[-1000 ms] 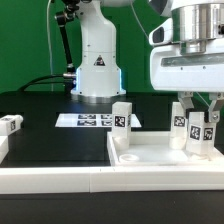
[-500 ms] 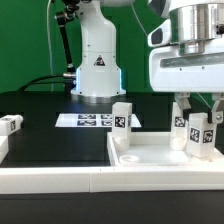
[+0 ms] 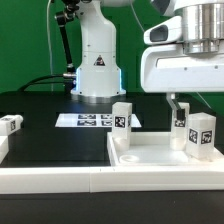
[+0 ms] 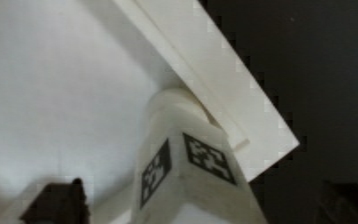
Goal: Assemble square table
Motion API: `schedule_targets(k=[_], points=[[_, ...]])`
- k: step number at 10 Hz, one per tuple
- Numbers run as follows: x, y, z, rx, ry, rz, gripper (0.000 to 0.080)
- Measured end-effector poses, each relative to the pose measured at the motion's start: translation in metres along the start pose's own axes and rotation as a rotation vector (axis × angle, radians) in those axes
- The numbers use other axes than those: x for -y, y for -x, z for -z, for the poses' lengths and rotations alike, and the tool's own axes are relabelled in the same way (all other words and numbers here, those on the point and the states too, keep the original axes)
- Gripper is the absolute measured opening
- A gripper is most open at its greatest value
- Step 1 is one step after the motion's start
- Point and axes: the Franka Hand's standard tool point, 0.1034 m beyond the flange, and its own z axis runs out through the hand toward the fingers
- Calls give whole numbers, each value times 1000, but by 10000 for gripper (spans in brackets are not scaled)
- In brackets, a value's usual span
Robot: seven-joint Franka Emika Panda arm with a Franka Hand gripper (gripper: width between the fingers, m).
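Observation:
The square table's white slab [image 3: 160, 157] lies recessed face up at the exterior view's right. One tagged white leg [image 3: 201, 134] stands upright in its right corner, and shows in the wrist view as a leg [image 4: 186, 152] beside the raised rim [image 4: 208, 66]. My gripper [image 3: 196, 100] hangs just above this leg, open, its dark fingers [image 4: 55, 202] apart on either side and not touching it. Another leg [image 3: 122, 117] stands at the slab's far left corner. A further tagged block [image 3: 181, 120] shows just behind the right leg.
A loose leg [image 3: 10, 125] lies at the exterior view's far left. The marker board [image 3: 86, 120] lies flat before the robot base [image 3: 98, 70]. The long white border wall [image 3: 70, 182] runs along the front.
My gripper has opened off the right leg. The leg stays standing on the slab.

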Motion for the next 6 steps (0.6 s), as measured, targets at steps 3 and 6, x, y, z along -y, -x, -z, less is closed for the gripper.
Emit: schedule_targets(k=[3, 6], points=[[-1, -7, 0, 0, 0, 253, 649], [-1, -8, 0, 5, 2, 486, 649]])
